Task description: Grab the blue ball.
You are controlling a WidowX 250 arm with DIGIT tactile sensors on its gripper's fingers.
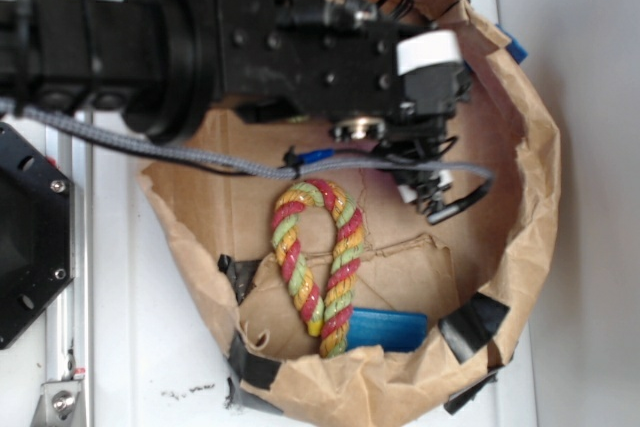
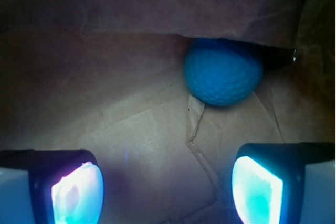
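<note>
Wrist view is showing the gripper (image 2: 167, 190) nearest the lens, its two glowing pads (image 2: 76, 193) standing wide apart at the bottom corners with nothing between them, so the hand is released. Just beyond them, creased brown paper is lying flat, with a torn seam running up the middle. Farther on, the blue ball (image 2: 223, 72) is sitting against the foot of the paper wall, slightly right of centre, well clear of both pads; its dimpled surface is catching the light and its top edge is tucking under a fold of the wall.

From the exterior view, the black arm (image 1: 200, 37) is reaching across from the left into the paper bag (image 1: 530, 197), a rolled-down brown bag patched with black tape (image 1: 470, 327). The gripper is hanging inside the bag's upper right part, and the ball itself is hiding under it. A striped rope loop (image 1: 315, 267) is lying on the bag floor nearer the lower rim, and a flat blue block (image 1: 390, 329) is resting just beside the rope's ends.
</note>
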